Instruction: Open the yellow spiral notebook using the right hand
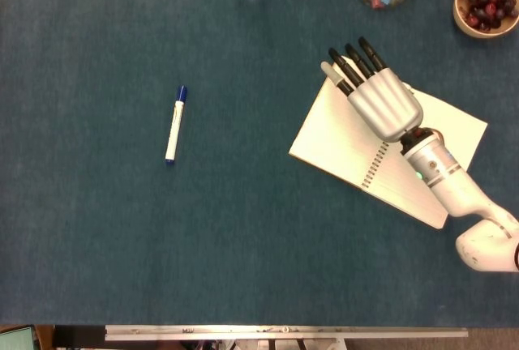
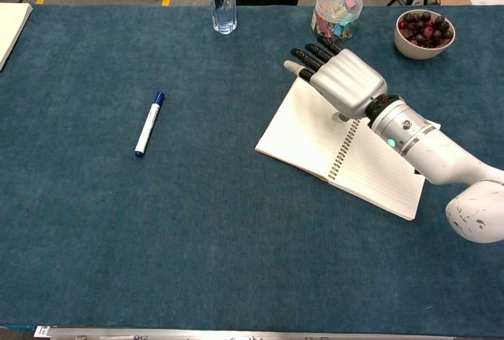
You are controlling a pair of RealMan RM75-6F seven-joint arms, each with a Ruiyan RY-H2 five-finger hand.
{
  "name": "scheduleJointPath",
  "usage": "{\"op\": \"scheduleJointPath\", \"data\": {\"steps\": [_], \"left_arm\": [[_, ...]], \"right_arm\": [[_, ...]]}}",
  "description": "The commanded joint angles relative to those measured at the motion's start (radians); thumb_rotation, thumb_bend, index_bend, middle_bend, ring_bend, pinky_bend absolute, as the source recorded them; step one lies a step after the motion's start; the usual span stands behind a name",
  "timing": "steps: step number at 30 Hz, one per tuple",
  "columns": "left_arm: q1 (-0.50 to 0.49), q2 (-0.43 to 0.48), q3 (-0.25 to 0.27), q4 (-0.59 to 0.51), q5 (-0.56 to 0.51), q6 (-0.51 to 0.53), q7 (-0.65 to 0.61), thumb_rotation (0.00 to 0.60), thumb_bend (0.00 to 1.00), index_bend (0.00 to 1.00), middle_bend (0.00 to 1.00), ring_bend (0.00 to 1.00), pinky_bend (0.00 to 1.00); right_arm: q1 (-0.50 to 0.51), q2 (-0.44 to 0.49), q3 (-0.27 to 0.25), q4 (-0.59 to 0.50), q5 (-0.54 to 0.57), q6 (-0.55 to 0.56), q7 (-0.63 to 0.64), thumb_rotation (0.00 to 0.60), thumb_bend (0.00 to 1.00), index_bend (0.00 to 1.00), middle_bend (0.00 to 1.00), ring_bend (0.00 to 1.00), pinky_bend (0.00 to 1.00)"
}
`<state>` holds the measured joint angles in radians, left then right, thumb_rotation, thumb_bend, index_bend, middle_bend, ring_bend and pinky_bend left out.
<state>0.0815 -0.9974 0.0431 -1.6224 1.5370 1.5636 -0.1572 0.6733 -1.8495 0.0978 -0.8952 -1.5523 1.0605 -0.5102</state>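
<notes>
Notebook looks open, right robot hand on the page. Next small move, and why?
Probably lift the right robot hand straight up off the notebook and watch whether the page stays down. The notebook lies open and flat, spiral exposed, with the hand spread palm-down over the upper part of the left page, holding nothing, so the opening looks done.
</notes>
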Motion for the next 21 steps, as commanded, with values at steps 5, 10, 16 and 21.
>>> {"op": "scheduleJointPath", "data": {"steps": [5,10,16,21], "left_arm": [[-0.001,0.001,-0.003,0.003,-0.002,0.001,-0.003,0.600,0.49,0.08,0.10,0.02,0.06],[-0.007,-0.001,-0.008,0.004,-0.004,-0.006,-0.001,0.600,0.49,0.08,0.10,0.02,0.06],[-0.020,-0.007,-0.015,0.007,-0.008,-0.020,0.000,0.600,0.49,0.08,0.10,0.02,0.06],[-0.031,-0.012,-0.021,0.007,-0.012,-0.032,0.007,0.600,0.49,0.08,0.10,0.02,0.06]], "right_arm": [[-0.007,0.051,0.016,-0.079,-0.003,0.060,0.040,0.600,0.03,0.00,0.00,0.00,0.03],[-0.044,0.171,0.034,-0.246,0.014,0.117,0.036,0.600,0.03,0.00,0.00,0.00,0.03],[-0.131,0.370,0.029,-0.466,0.051,0.187,0.005,0.600,0.04,0.00,0.00,0.00,0.03],[-0.215,0.496,0.010,-0.574,0.066,0.265,0.015,0.600,0.11,0.00,0.07,0.01,0.05]]}}
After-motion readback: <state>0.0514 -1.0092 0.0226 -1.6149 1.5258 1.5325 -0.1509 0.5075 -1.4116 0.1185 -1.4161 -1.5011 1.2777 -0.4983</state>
